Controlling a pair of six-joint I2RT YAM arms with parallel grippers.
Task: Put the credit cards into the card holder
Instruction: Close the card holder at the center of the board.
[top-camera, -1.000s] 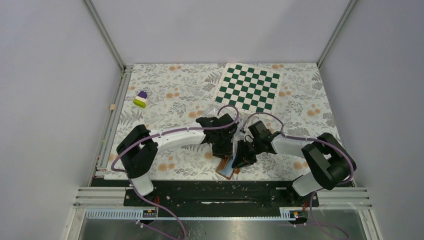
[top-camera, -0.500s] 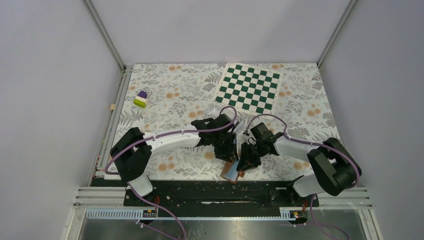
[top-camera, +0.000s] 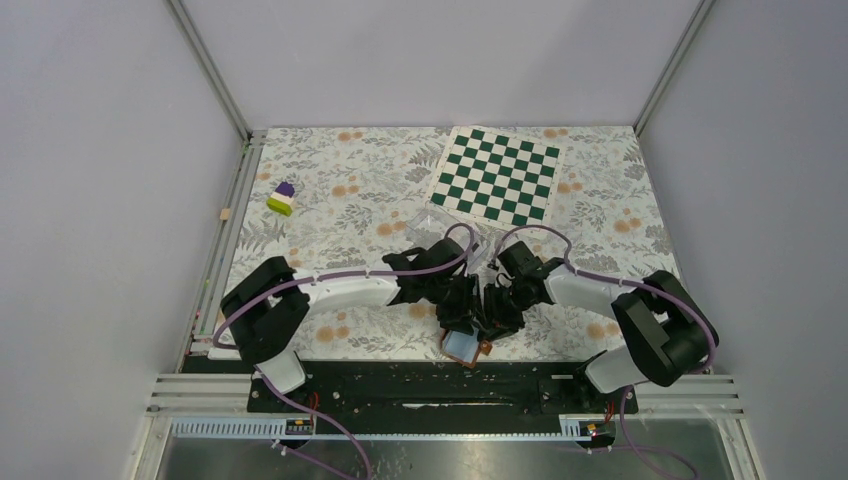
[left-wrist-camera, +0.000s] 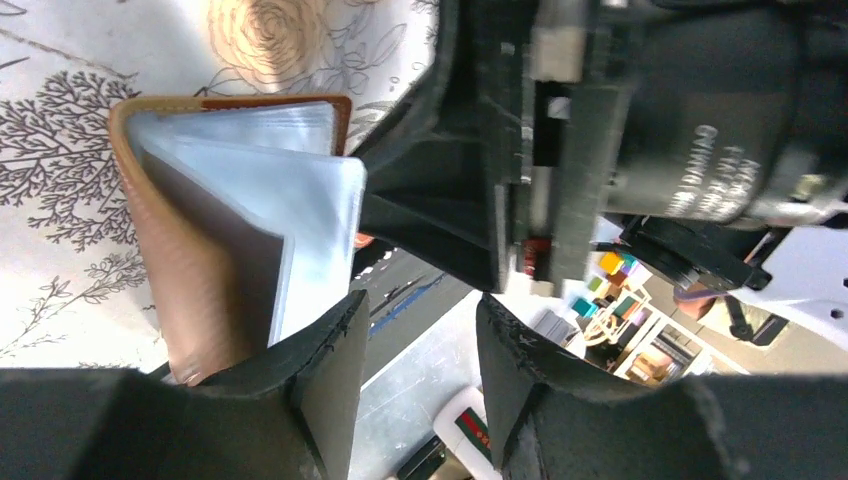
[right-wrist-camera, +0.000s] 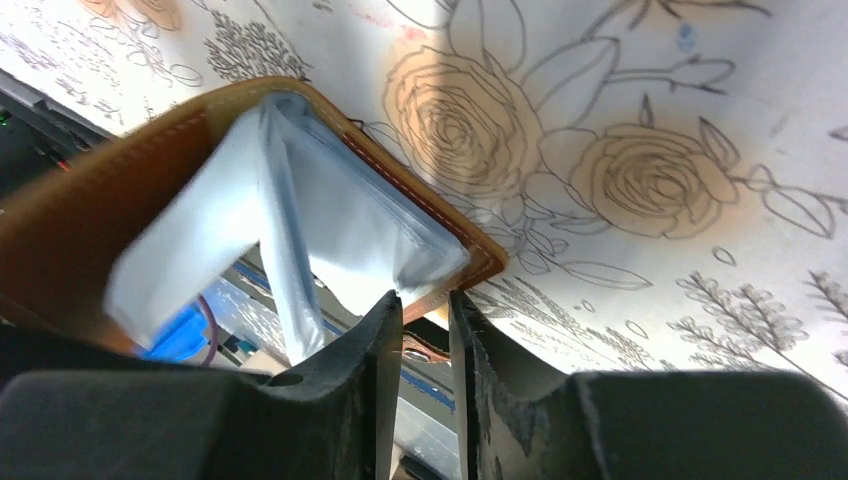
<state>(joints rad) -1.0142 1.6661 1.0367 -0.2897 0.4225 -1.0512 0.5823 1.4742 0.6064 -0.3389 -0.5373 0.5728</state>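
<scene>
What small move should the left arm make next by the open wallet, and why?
Probably draw the left pincer back and send it for a card. It is open and empty beside the brown leather bifold wallet, whose pale blue-grey pockets gape while the right pincer seems to pinch its edge, and no card shows in any view.

Your card holder stands at the near edge of the table, just in front of the left gripper and right gripper, which meet side by side. Behind them lies a clear plastic case. The chessboard is farther back on the right, and the stacked blocks are far left.
</scene>
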